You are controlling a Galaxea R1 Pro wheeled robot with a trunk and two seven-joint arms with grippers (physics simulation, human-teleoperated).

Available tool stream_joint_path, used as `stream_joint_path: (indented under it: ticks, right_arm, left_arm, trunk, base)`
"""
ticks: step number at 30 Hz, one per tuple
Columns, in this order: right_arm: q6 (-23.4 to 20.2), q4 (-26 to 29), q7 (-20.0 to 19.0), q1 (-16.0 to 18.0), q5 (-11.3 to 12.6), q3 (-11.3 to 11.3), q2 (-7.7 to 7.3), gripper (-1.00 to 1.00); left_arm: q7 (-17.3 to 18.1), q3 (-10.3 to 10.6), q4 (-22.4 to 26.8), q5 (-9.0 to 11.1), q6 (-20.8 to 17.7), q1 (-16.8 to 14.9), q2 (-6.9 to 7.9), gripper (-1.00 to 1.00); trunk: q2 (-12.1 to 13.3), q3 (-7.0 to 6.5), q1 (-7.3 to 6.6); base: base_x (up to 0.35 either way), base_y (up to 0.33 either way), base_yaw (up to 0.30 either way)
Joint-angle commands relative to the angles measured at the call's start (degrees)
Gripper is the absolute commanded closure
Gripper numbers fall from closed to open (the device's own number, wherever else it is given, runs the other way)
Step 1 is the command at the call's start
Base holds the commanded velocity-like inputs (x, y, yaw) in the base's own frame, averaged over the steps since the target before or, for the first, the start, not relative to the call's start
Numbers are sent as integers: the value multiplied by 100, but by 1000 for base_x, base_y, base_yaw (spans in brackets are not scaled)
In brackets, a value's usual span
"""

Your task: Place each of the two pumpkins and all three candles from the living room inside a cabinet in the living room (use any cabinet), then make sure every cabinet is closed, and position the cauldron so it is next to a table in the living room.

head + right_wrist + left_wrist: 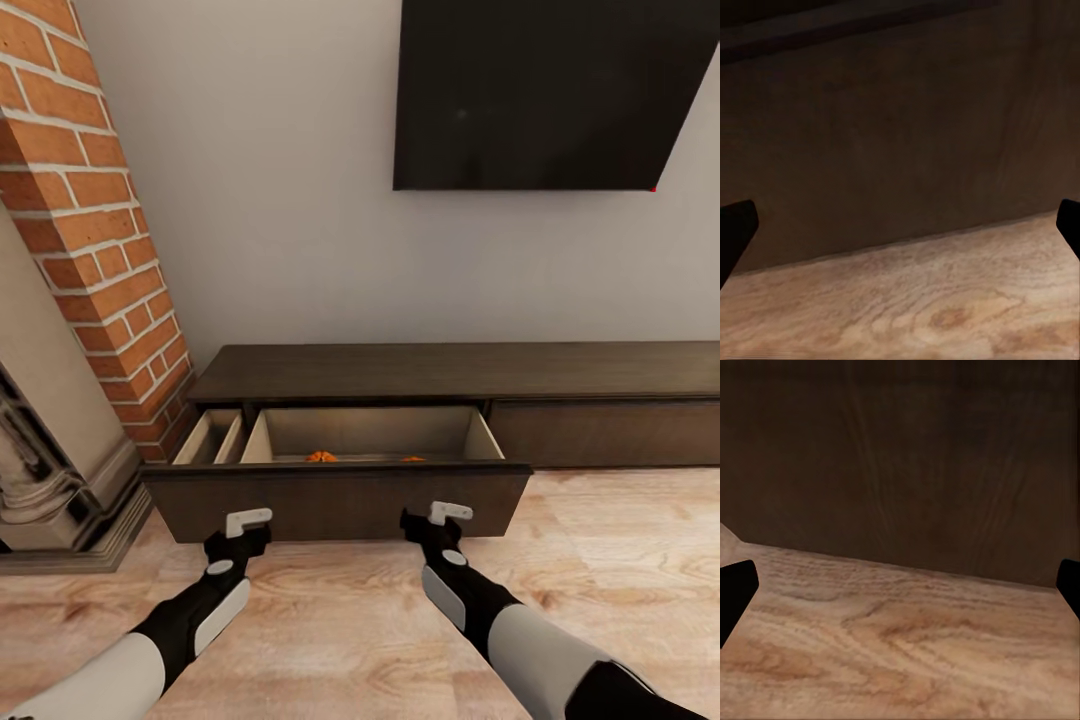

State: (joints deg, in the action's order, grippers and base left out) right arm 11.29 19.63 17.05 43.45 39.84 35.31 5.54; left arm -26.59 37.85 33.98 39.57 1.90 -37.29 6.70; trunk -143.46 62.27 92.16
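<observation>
The long dark-brown cabinet (pixel 450 370) stands against the wall with its wide left drawer (pixel 340 500) pulled out. Over the drawer front, the orange tops of two pumpkins (pixel 321 457) (pixel 412 459) peek out of the pale interior; the rest of them is hidden. My left gripper (pixel 247 522) and right gripper (pixel 449 513) are low at the drawer front, one near each end. In the wrist views the left gripper (pixel 900 592) and right gripper (pixel 900 229) are open, dark fingertips (pixel 735 592) (pixel 735 229) spread wide, facing dark wood just above the floor.
A brick column (pixel 90 230) and a stone fireplace surround (pixel 50 470) stand at the left, close to the drawer's end. A black TV (pixel 550 90) hangs above the cabinet. The right drawer front (pixel 610 435) is shut. Wood floor (pixel 340 620) lies under my arms.
</observation>
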Motion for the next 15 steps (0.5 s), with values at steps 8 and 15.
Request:
stream_joint_path:
  ticks: [8, 15]
  right_arm:
    - [607, -336, -124, 6, 59, 71, -2, -100]
    - [826, -524, -147, 6, 59, 73, -1, -100]
  left_arm:
    - [-40, 114, -23, 51, 122, -6, -4, -100]
    - [-40, 153, -27, 51, 240, -6, -9, -100]
  trunk:
    - [-2, 5, -1]
    - [-2, 5, -1]
  base:
    - [0, 0, 0]
    - [0, 0, 0]
